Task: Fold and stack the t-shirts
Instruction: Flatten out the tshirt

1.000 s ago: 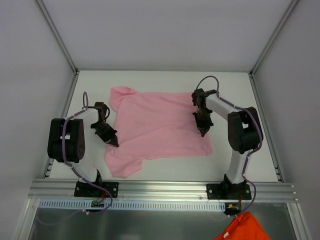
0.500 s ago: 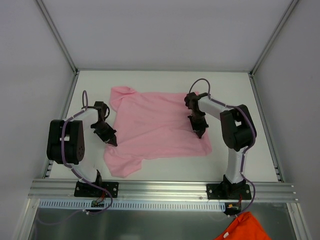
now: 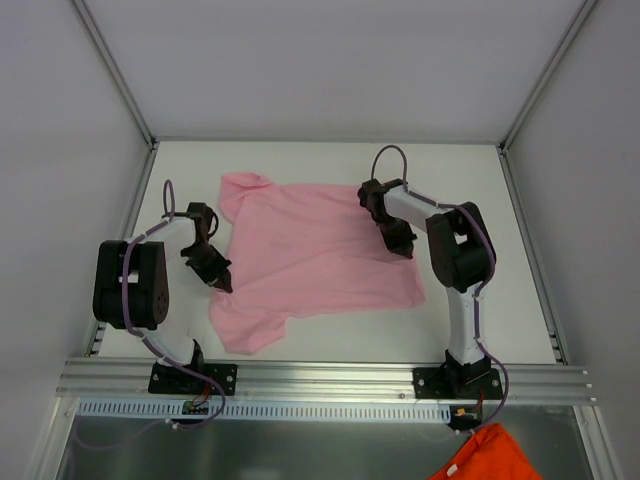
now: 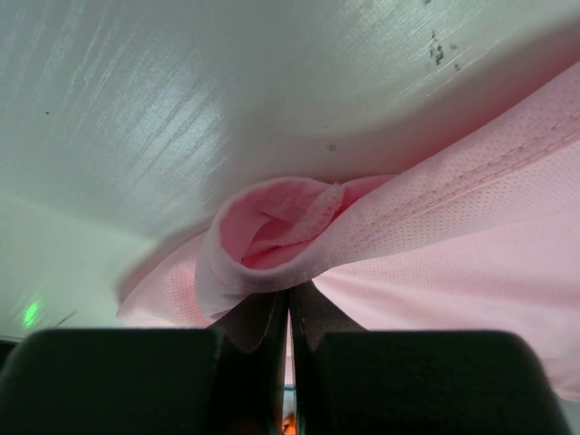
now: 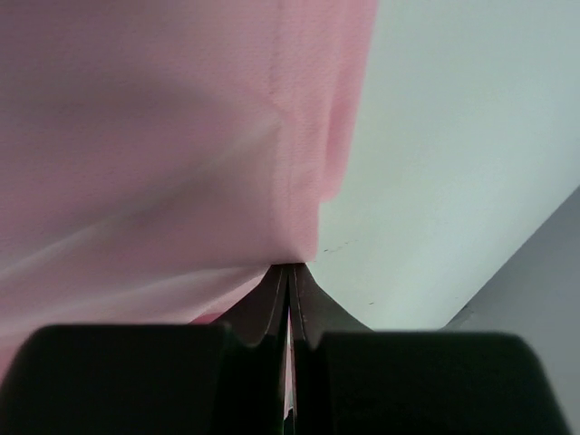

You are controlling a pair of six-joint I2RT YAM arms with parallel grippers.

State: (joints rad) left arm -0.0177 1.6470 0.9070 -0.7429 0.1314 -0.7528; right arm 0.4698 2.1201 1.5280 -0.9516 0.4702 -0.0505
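A plain light pink t-shirt (image 3: 310, 250) lies spread on the white table, its sleeves toward the left. My left gripper (image 3: 224, 284) sits at the shirt's left edge. In the left wrist view the left gripper (image 4: 288, 297) is shut, with a bunched fold of the t-shirt (image 4: 272, 240) pinched at its tips. My right gripper (image 3: 404, 250) rests over the shirt's right side. In the right wrist view the right gripper (image 5: 288, 268) is shut on the edge of the t-shirt (image 5: 154, 136), beside bare table.
An orange cloth (image 3: 490, 455) lies below the aluminium rail (image 3: 320, 378) at the near right. Grey enclosure walls with corner posts (image 3: 525, 100) bound the table on three sides. White table surface (image 3: 470, 180) shows around the shirt.
The right arm has turned its gripper and moved it a little toward the back, over the shirt's right part. The left gripper has hardly moved.
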